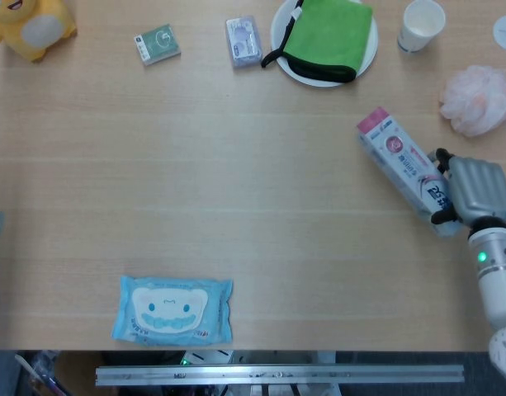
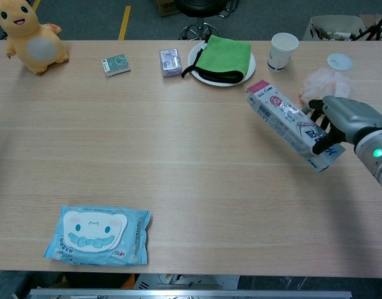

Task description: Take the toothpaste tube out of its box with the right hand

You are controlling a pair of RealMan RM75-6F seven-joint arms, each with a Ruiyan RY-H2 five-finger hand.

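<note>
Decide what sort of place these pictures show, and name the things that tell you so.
Probably a lab or office test bench, not a home: a robot's right hand holds a toothpaste box over a long wooden table laid with unrelated props, and an office chair base stands on a marked floor behind.
</note>
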